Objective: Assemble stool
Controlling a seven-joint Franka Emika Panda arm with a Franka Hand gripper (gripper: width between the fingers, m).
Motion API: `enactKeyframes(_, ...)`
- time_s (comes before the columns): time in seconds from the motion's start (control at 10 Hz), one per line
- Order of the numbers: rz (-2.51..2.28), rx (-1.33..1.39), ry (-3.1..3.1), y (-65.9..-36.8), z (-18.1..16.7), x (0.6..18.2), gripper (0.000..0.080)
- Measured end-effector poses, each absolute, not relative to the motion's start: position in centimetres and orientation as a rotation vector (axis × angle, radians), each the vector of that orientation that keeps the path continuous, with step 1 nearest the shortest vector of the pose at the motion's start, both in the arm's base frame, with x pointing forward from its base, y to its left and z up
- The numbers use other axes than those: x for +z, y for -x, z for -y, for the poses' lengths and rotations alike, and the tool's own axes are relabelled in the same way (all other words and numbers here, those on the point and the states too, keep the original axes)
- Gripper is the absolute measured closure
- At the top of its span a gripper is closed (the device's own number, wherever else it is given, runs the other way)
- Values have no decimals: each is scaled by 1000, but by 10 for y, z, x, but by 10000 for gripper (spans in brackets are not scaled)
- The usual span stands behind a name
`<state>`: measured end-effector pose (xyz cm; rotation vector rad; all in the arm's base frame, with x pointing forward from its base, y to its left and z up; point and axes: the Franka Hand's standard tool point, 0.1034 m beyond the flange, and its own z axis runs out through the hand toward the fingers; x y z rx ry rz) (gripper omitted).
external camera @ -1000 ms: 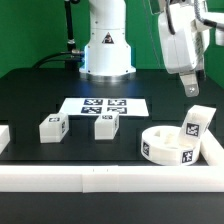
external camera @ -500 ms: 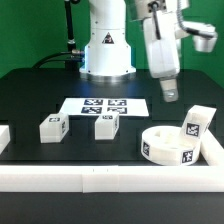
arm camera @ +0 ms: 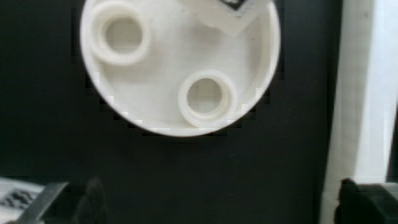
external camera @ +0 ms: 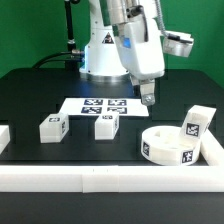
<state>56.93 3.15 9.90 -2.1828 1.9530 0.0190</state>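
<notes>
The stool's round white seat point(external camera: 170, 143) lies flat at the exterior view's right, near the front rail. One blocky tagged leg point(external camera: 195, 123) leans on its far rim. Two more legs point(external camera: 51, 128) point(external camera: 106, 123) stand apart on the black table in front of the marker board. My gripper point(external camera: 148, 97) hangs in the air, up and to the exterior view's left of the seat, touching nothing. In the wrist view the seat point(arm camera: 178, 60) shows two round sockets, and my gripper point(arm camera: 222, 210) is open over bare black table, its dark fingertips point(arm camera: 80, 205) wide apart.
The marker board point(external camera: 105, 105) lies flat behind the two free legs. Long white rails point(external camera: 110, 178) border the table at the front and both sides; one rail point(arm camera: 370, 90) shows beside the seat in the wrist view. The robot base point(external camera: 107, 55) stands at the back.
The arm has swung from above the leaning leg toward the exterior view's left and come lower. The gripper stayed open and no part moved.
</notes>
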Motion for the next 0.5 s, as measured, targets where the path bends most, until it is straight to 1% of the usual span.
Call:
enactKeyframes(0.1, -1824, 3, 2294, -569, -32, 98, 151)
enactKeyframes(0.3, -1392, -5, 2656, -565, -31, 87, 151)
enactKeyframes(0.5, -1082, -28, 2805, -564, -24, 84, 151)
